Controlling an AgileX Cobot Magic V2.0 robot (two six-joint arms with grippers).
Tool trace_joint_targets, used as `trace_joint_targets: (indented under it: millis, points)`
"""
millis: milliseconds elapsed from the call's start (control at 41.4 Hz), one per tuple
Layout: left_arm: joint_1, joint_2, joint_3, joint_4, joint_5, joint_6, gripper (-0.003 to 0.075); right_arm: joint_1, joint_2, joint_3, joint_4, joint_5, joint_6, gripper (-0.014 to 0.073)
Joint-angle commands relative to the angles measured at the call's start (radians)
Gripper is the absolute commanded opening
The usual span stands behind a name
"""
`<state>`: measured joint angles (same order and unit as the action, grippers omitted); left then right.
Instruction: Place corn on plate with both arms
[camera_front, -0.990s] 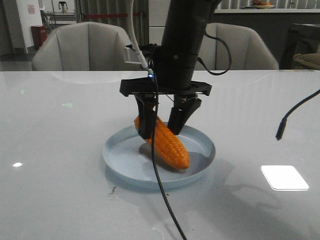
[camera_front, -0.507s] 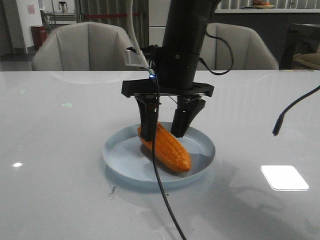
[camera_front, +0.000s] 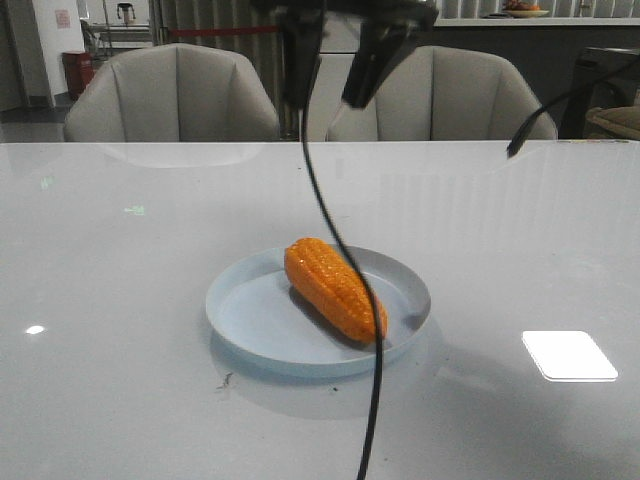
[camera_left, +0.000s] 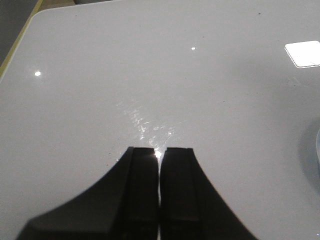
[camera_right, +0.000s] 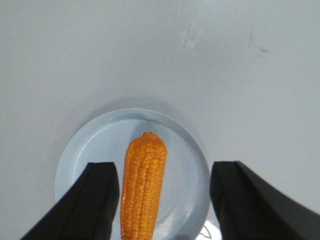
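Note:
The orange corn (camera_front: 335, 290) lies flat in the pale blue plate (camera_front: 250, 340) at the middle of the table, its tapered end toward the front right. My right gripper (camera_front: 335, 70) hangs open high above it, only its dark fingers showing at the top of the front view. In the right wrist view the corn (camera_right: 143, 185) and plate (camera_right: 75, 160) sit far below the open right gripper (camera_right: 165, 167). My left gripper (camera_left: 159, 150) is slightly open with nothing in it over bare table. A sliver of the plate (camera_left: 318, 150) shows at that view's edge.
A black cable (camera_front: 340, 250) hangs down in front of the plate, and a second cable end (camera_front: 520, 145) dangles at the right. Two grey chairs (camera_front: 170, 95) stand behind the table. A bright window reflection (camera_front: 568, 355) lies on the glossy white tabletop.
The right gripper has let go of the corn and risen straight up, from around the cob to the top of the view. The corn now rests flat in the plate.

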<state>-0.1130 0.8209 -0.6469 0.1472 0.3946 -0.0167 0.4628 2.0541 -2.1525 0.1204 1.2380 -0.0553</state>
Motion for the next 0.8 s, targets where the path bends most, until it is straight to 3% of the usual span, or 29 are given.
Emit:
trace_joint_targets:
  millis: [0, 410, 555, 772]
  points:
    - [0.001, -0.002, -0.029, 0.000, -0.081, -0.011, 0.0126, -0.053, -0.153, -0.038, -0.009, 0.083, -0.009, 0.0509]
    - [0.001, -0.002, -0.029, 0.000, -0.081, -0.011, 0.0126, -0.367, -0.528, 0.098, -0.014, 0.057, -0.031, 0.0508]
    - [0.001, -0.002, -0.029, 0.000, -0.081, -0.011, 0.0126, -0.462, -0.693, 0.306, -0.019, -0.043, -0.065, 0.0508]
    - [0.001, -0.002, -0.029, 0.000, -0.081, -0.011, 0.0126, -0.515, -0.974, 0.777, -0.037, -0.299, -0.079, 0.0508]
